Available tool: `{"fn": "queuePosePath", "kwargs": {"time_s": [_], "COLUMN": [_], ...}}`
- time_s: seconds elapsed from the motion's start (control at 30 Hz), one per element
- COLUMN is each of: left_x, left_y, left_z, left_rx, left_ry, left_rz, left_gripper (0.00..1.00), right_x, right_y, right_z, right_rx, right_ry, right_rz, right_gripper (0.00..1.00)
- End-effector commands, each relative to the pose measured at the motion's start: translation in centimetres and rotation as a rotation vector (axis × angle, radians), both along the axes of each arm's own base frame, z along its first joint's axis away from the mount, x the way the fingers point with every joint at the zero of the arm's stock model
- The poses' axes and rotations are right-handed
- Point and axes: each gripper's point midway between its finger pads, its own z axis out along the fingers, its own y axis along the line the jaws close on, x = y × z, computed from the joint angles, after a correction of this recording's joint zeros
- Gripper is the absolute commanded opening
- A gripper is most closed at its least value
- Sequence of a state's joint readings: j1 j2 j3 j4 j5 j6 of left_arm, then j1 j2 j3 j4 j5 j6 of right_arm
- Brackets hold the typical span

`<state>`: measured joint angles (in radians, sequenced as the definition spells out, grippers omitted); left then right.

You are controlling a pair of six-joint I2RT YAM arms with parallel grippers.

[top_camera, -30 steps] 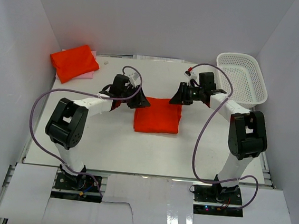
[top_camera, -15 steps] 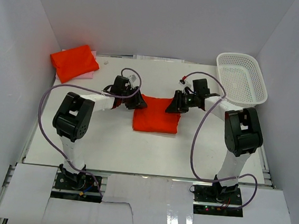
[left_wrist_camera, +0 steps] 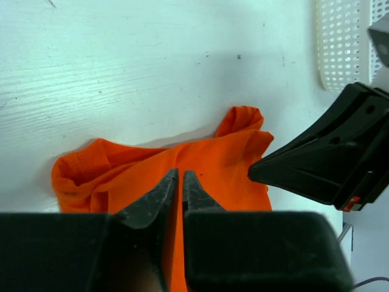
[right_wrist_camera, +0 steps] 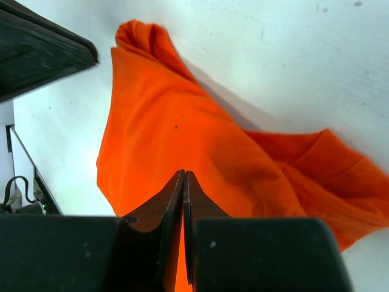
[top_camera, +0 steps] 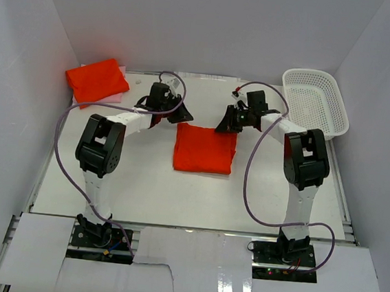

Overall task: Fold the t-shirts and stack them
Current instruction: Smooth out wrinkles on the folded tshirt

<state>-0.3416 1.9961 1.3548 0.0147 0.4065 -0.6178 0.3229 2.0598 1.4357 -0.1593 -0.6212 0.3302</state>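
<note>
Folding is the step in hand: one t-shirt (top_camera: 205, 149) lies on the desk (top_camera: 130, 178) to the left of the white basket (top_camera: 310, 73) and a little nearer the arms than it, already doubled into a rough rectangle. Both arms reach to the edge of it that faces the basket's end of the desk. The left end effector (left_wrist_camera: 180, 176) has its jaws drawn almost together, with nothing between them, just off the corner farther from the basket. The right end effector (right_wrist_camera: 183, 175) is pressed fully together on the corner nearer the basket (the cloth there lies smooth under the tips, not caught between them). That edge is bunched and rumpled rather than flat. A folded t-shirt (top_camera: 96, 80) sits far to the left of the basket, level with it.

Next, I judge, both end effectors want to open and take hold of the cloth first, which is then to be kept level and taut so the fold lands square.
</note>
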Motion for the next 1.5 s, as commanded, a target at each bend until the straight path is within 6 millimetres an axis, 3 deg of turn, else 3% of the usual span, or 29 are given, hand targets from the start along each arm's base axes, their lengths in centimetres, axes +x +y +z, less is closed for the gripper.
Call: {"fn": "queuePosePath", "kwargs": {"time_s": [0.0, 0.33, 0.53, 0.8, 0.93, 1.1, 1.27, 1.33, 1.37, 1.4, 1.43, 1.47], "left_x": [0.3, -0.1, 0.1, -0.1, -0.3, -0.1, 0.7, 0.8, 1.4, 2.0, 2.0, 2.1], "left_y": [-0.3, 0.0, 1.1, 2.1, 2.5, 2.9, 2.9, 3.0, 3.0, 3.5, 3.5, 3.6], "left_z": [-1.3, -2.8, -4.4, -7.2, -8.3, -8.5, -6.7, -5.4, -3.2, 0.7, 0.7, 2.0], "left_rx": [-0.005, 0.015, 0.096, 0.163, 0.178, 0.196, 0.196, 0.199, 0.192, 0.22, 0.221, 0.224], "left_ry": [0.027, 0.048, 0.062, 0.096, 0.115, 0.121, 0.104, 0.1, 0.06, 0.01, 0.009, -0.011], "left_rz": [-0.026, -0.031, -0.007, 0.016, 0.036, 0.047, 0.059, 0.065, 0.073, 0.082, 0.082, 0.085], "left_gripper": [0.17, 0.12, 0.11, 0.09, 0.08, 0.08, 0.09, 0.2, 0.26, 0.51, 0.51, 0.55], "right_x": [1.6, 2.3, 2.6, 3.1, 3.2, 3.2, 3.4, 3.8, 4.0, 5.4, 5.4, 6.3], "right_y": [0.3, -0.6, -3.2, -6.6, -7.5, -7.3, -6.9, -6.5, -6.1, -5.3, -5.3, -4.9], "right_z": [0.8, -2.1, -3.7, -4.5, -4.8, -4.7, -3.9, -2.9, -2.3, 0.4, 0.5, 2.1], "right_rx": [0.003, -0.068, -0.137, -0.202, -0.235, -0.218, -0.198, -0.175, -0.157, -0.118, -0.117, -0.1], "right_ry": [-0.03, -0.001, 0.022, 0.024, 0.024, 0.021, 0.011, -0.013, -0.023, -0.059, -0.06, -0.092], "right_rz": [-0.011, -0.048, -0.12, -0.19, -0.211, -0.193, -0.183, -0.172, -0.163, -0.151, -0.151, -0.147], "right_gripper": [0.08, 0.08, 0.08, 0.08, 0.08, 0.08, 0.08, 0.11, 0.12, 0.14, 0.14, 0.14]}}
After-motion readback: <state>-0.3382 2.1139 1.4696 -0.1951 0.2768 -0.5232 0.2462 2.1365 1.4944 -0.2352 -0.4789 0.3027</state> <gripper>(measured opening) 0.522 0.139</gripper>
